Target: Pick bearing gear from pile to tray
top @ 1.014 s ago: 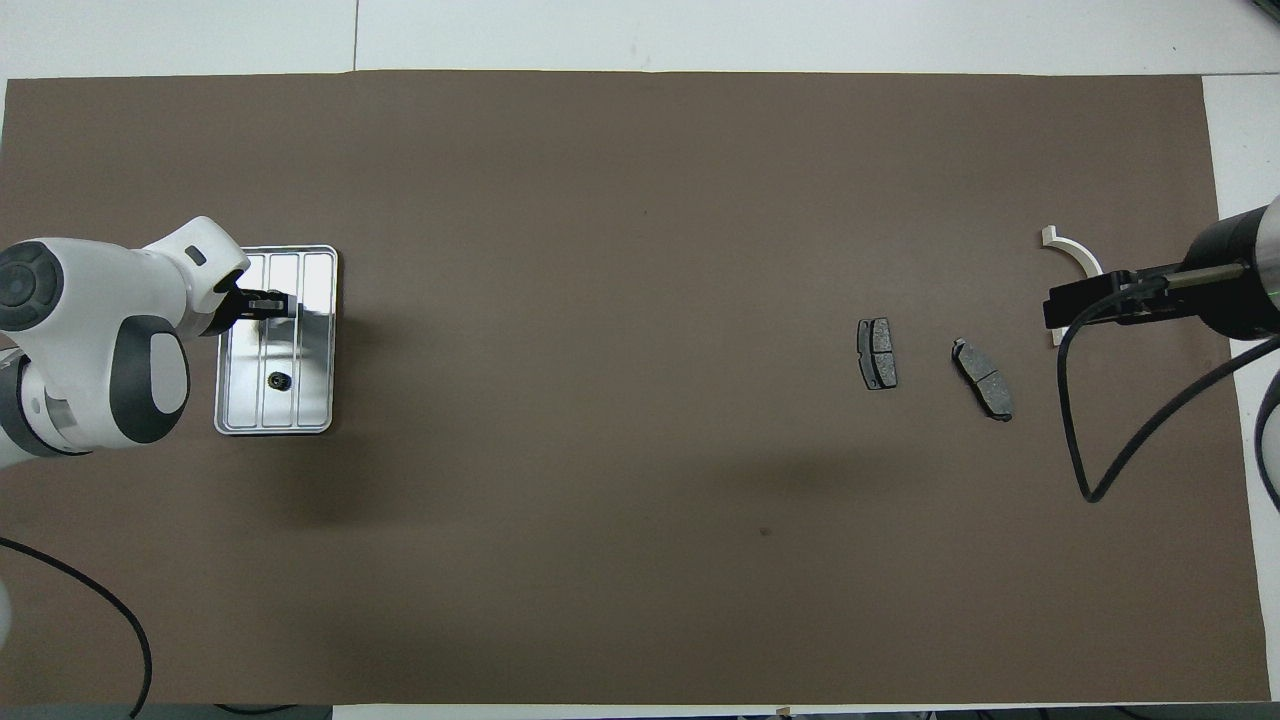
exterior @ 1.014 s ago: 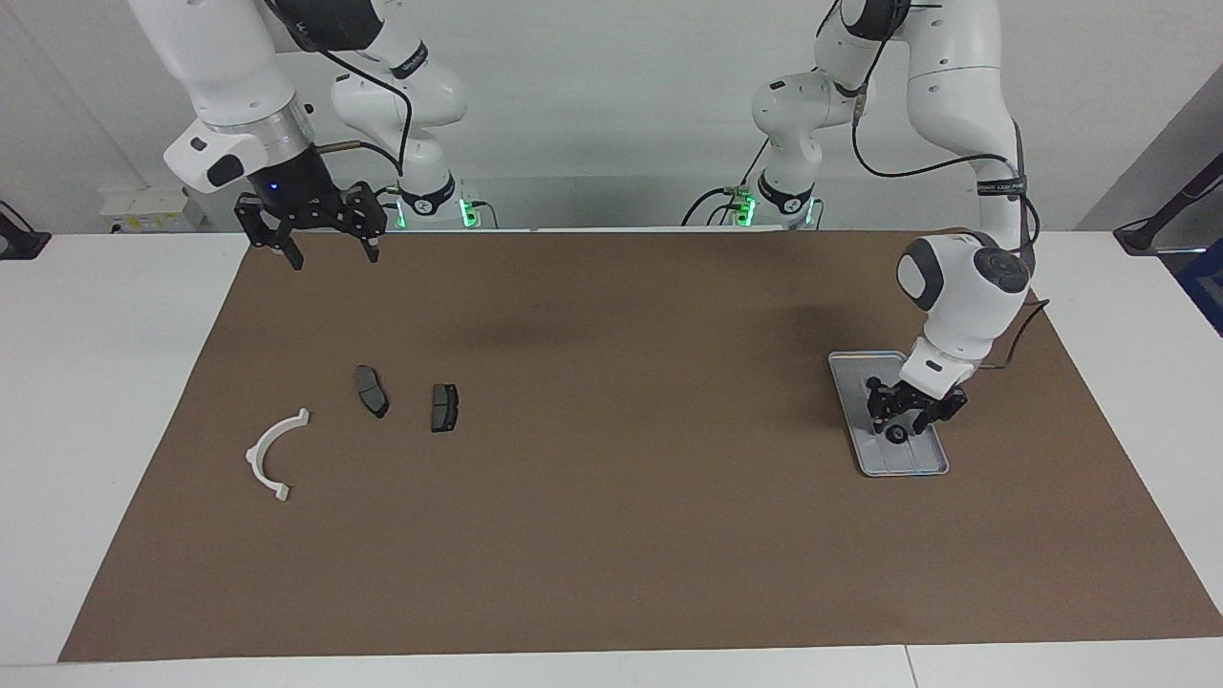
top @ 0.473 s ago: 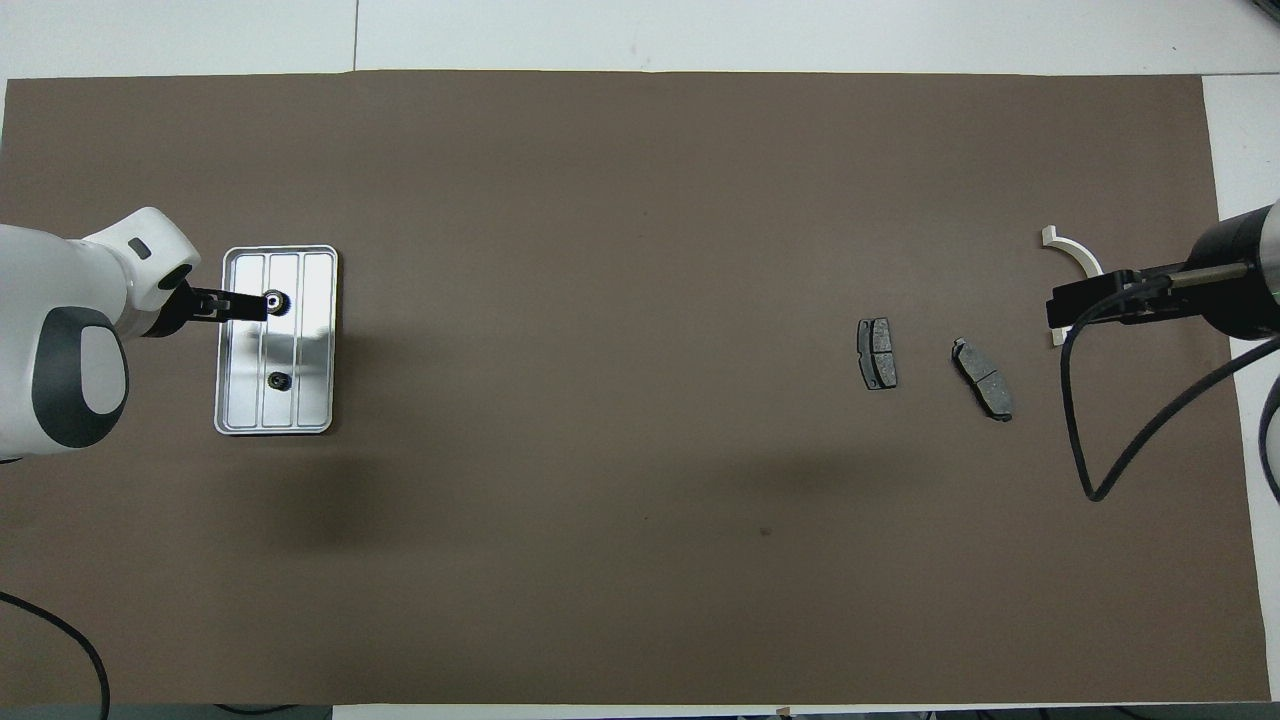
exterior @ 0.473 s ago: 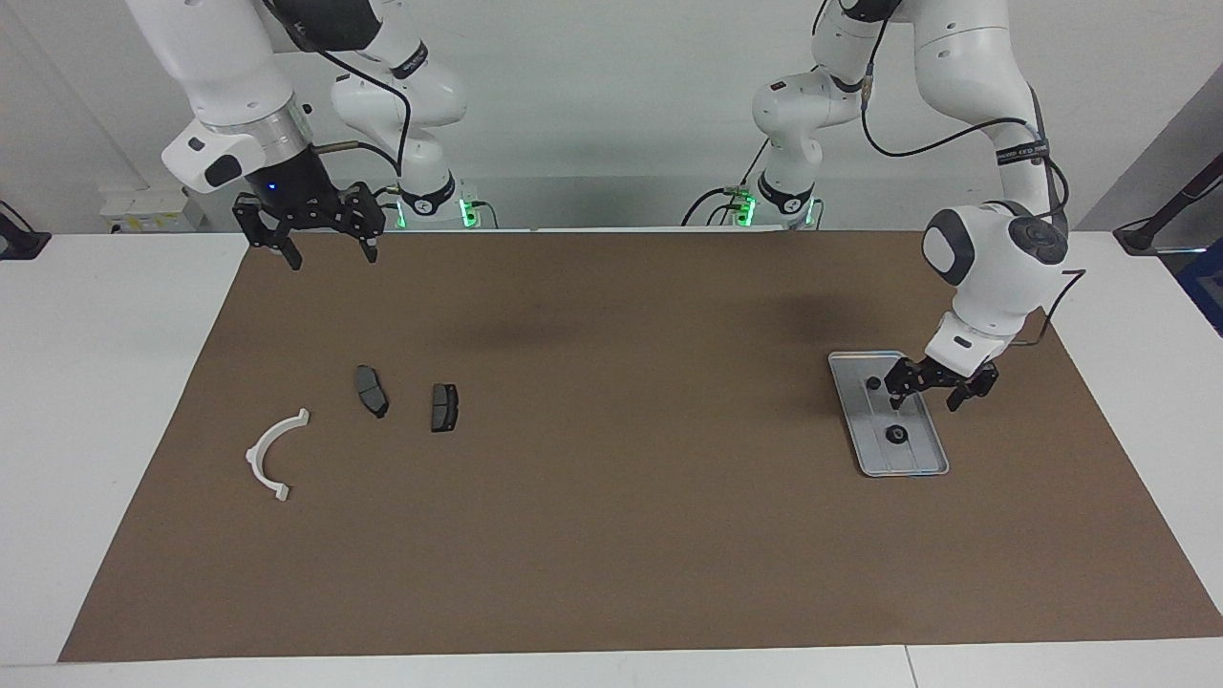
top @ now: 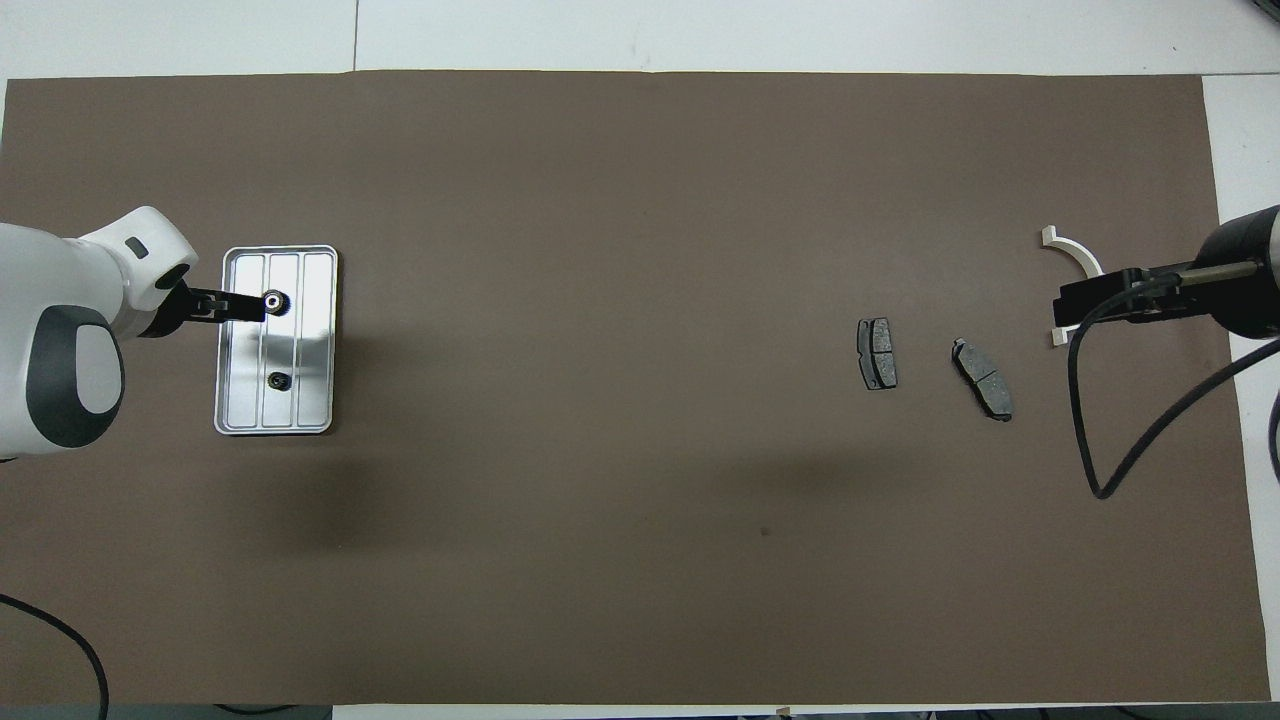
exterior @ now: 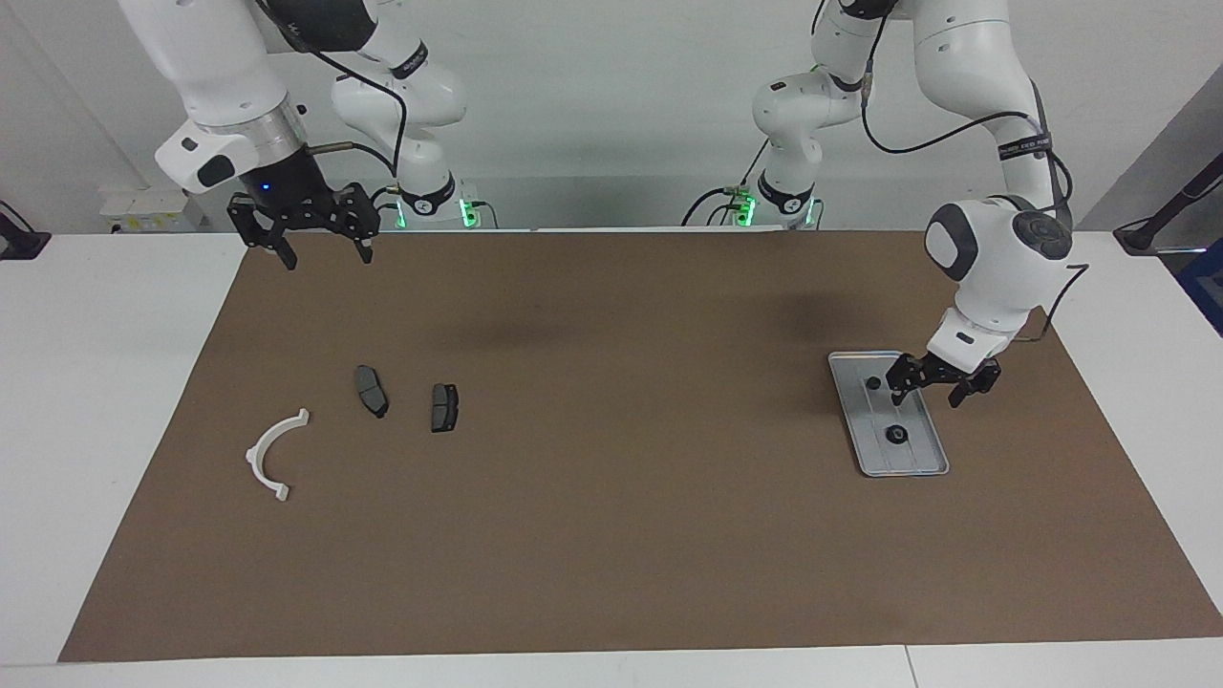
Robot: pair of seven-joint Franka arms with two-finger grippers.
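Note:
The silver tray (exterior: 912, 457) (top: 312, 400) lies toward the left arm's end of the table. Two small black round pieces rest in it. The bearing gear (exterior: 896, 435) (top: 272, 300) is the one farther from the robots. The other piece (exterior: 873, 382) (top: 280, 380) lies nearer to them. My left gripper (exterior: 926, 397) (top: 245, 305) hangs open and empty just above the tray's edge, beside the gear. The pile lies toward the right arm's end: a white arc bracket (exterior: 272, 454) (top: 1075, 255) and two dark brake pads (exterior: 372, 391) (exterior: 444, 407). High over the mat's edge by its base, my right gripper (exterior: 328, 256) (top: 1075, 305) waits open.
A brown mat (exterior: 611, 535) covers most of the white table. In the overhead view the right gripper hides part of the arc bracket. A black cable (top: 1100, 440) loops down from the right arm.
My left gripper opened, left the bearing gear in the tray, then rose and drew back toward the tray's edge. The right gripper barely shifted.

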